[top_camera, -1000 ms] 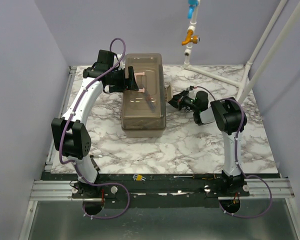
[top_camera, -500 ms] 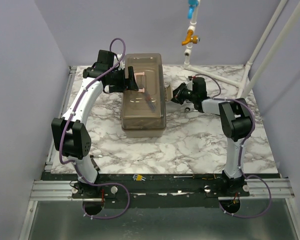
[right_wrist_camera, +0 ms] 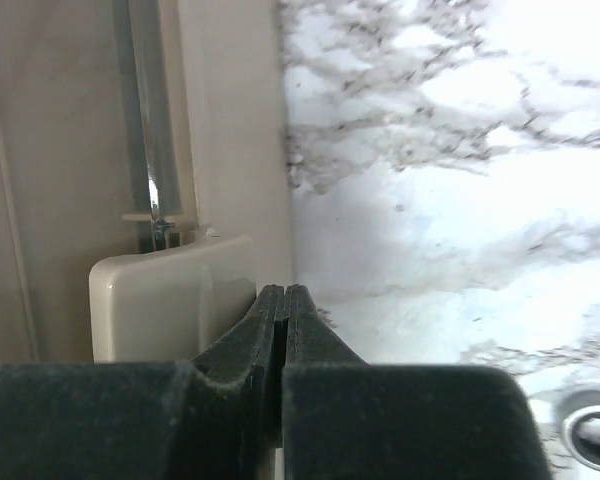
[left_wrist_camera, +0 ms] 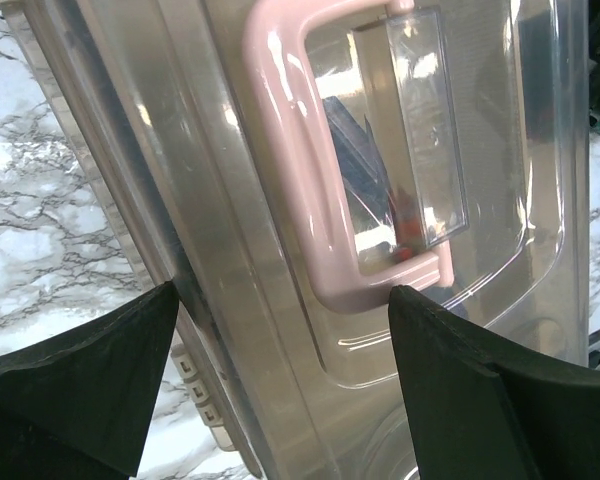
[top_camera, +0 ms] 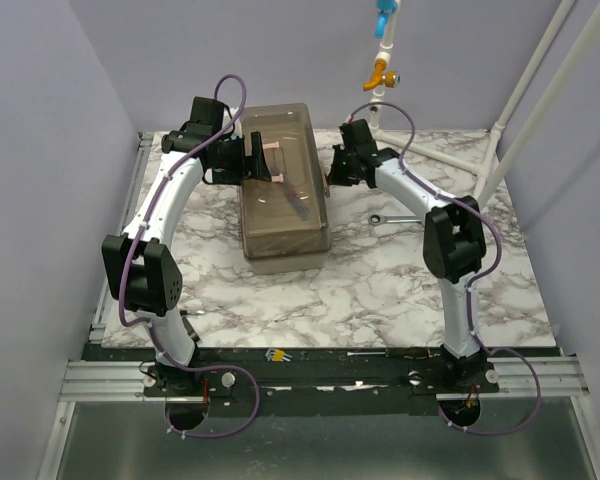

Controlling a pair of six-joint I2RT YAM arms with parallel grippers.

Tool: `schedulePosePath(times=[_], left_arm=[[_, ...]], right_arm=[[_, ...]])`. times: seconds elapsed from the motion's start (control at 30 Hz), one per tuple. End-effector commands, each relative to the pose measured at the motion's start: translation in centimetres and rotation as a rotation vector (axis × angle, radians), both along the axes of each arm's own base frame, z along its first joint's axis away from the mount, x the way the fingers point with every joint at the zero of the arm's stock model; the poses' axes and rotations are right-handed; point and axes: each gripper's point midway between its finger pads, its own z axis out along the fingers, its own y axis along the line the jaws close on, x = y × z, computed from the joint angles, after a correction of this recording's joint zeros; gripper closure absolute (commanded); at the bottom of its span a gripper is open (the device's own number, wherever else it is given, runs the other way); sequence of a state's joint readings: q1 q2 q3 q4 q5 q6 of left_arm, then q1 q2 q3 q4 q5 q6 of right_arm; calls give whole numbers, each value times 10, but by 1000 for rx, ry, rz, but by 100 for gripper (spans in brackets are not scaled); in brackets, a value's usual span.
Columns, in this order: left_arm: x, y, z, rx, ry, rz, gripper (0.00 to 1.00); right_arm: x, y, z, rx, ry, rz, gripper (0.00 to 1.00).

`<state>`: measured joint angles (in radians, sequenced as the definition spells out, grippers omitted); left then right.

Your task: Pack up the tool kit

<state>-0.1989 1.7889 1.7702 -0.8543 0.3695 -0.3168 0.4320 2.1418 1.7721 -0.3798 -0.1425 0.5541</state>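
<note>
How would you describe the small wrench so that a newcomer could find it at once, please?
Start at the translucent brown tool box toward the back of the marble table. Just right of it, on bare marble, lies a slim silvery wrench; nothing else lies loose beside the box.

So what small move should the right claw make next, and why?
Probably shift the shut right claw sideways onto the beige latch and press it. Its tips sit just beside that latch on the tool box wall, while the open left claw hovers above the pink handle. Whether the latch is fastened I cannot tell.
</note>
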Motion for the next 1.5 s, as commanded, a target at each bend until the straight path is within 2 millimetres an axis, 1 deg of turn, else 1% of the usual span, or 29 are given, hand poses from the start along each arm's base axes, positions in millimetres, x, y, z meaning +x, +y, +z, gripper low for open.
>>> schedulePosePath(times=[0.0, 0.07, 0.27, 0.5, 0.57, 0.63, 0.77, 0.9, 0.97, 1.07, 1.13, 1.17, 1.23, 1.27, 1.3, 1.33, 1.37, 1.4, 1.43, 1.47], left_arm=[[-6, -19, -11, -14, 29, -83, 16], [-6, -19, -11, -11, 30, -84, 16], [-5, -19, -17, -5, 45, -87, 17], [-5, -19, -23, -1, 62, -91, 17], [-4, -20, -25, -1, 66, -94, 17], [-4, -21, -28, -3, 74, -99, 17], [-5, -22, -31, -7, 88, -110, 17], [-5, -23, -32, -11, 89, -115, 17], [-5, -24, -32, -14, 89, -118, 17], [-5, -25, -33, -18, 91, -123, 17], [-5, -25, -33, -15, 91, -122, 18], [-5, -25, -34, -12, 90, -121, 18], [-4, -24, -35, -12, 91, -117, 18], [-3, -24, -35, -14, 90, -115, 18], [-2, -25, -35, -16, 91, -112, 18], [-1, -25, -36, -19, 92, -108, 19], [0, -26, -37, -22, 93, -103, 20], [1, -26, -38, -23, 95, -95, 22], [3, -26, -39, -25, 99, -79, 24], [5, -25, -41, -22, 98, -63, 24]], right_arm=[[-28, 43, -3, -252, -29, 98, 99], [-30, 41, -11, -322, -25, 94, 99], [-33, 38, -22, -477, -52, 95, 99], [-41, 52, -46, -421, -26, 165, 99], [-44, 61, -50, -375, -21, 192, 99], [-48, 71, -48, -321, -27, 222, 99], [-57, 96, -40, -171, -43, 299, 99], [-69, 119, -27, 22, -56, 380, 99], [-72, 127, -21, 90, -63, 408, 99], [-73, 134, -17, 130, -62, 425, 99], [-71, 130, -17, 114, -59, 401, 99], [-69, 125, -17, 95, -57, 376, 99], [-62, 109, -17, 52, -63, 307, 99], [-61, 102, -10, 55, -67, 283, 99], [-60, 92, -9, 65, -58, 253, 99], [-58, 83, 0, 83, -63, 221, 99], [-56, 71, 4, 95, -64, 176, 99], [-56, 58, 5, 98, -56, 135, 99], [-53, 47, 11, 101, -63, 101, 99], [-54, 35, 12, 96, -62, 73, 99]])
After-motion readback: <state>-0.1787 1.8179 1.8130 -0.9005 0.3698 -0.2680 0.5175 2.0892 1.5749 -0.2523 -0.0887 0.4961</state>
